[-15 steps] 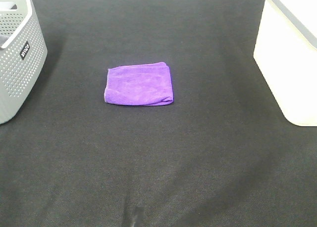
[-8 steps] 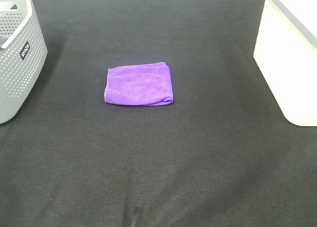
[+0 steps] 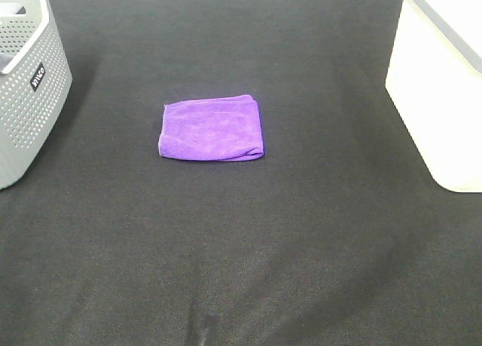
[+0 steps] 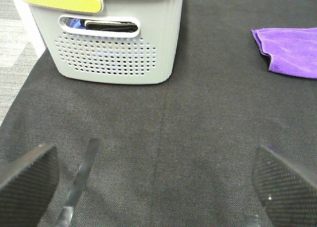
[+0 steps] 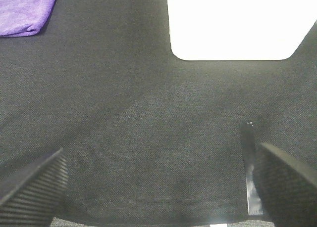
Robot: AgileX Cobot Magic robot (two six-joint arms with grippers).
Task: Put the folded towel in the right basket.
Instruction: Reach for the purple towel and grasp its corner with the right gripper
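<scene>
You will find the folded towel lying flat on the black table cover, roughly midway between the two baskets and touching neither. It is purple, with its edges squared.

The right basket, white and solid-walled, stands at the right edge, well apart from the folded towel. The grey basket, perforated, stands at the left edge. Through its handle slot the left wrist view shows a dark item inside, but its kind cannot be told.

Your left gripper has its fingers spread wide over bare table cover, near the grey basket. Your right gripper is likewise spread wide over bare table cover, near the right basket. Neither gripper touches the folded towel.
</scene>
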